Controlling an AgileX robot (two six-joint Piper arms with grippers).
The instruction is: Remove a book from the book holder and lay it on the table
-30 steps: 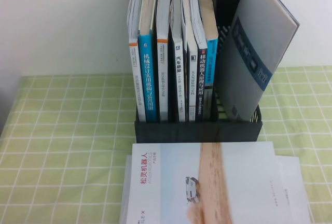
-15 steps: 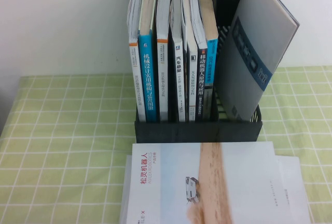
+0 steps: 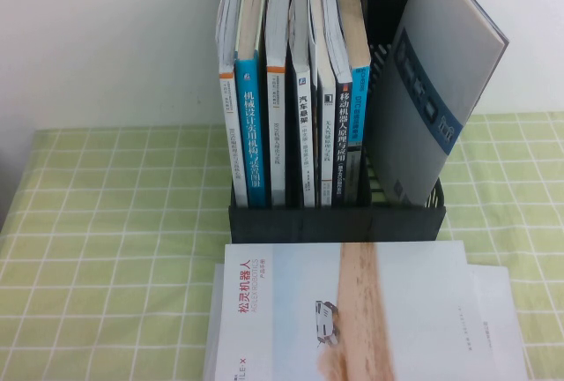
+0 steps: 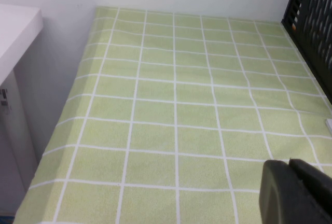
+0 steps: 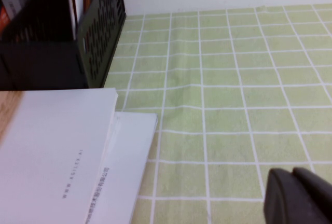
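A grey softcover book with a dark blue band (image 3: 438, 81) leans in the right slot of the black book holder (image 3: 335, 222). A white copy with a tan strip and red title (image 3: 352, 319) lies flat on the table (image 3: 106, 249) in front of the holder, on top of other white sheets or copies. Its corner shows in the right wrist view (image 5: 57, 156). Neither arm shows in the high view. My left gripper (image 4: 288, 164) is shut and empty over bare cloth, left of the holder (image 4: 314, 22). My right gripper (image 5: 293, 172) is shut and empty over cloth, right of the flat book.
Several thicker books with white, blue and black spines (image 3: 291, 90) stand upright in the holder's left slots. A white wall stands behind the table. The table's left edge (image 4: 67, 105) drops off beside a white cabinet (image 4: 15, 27).
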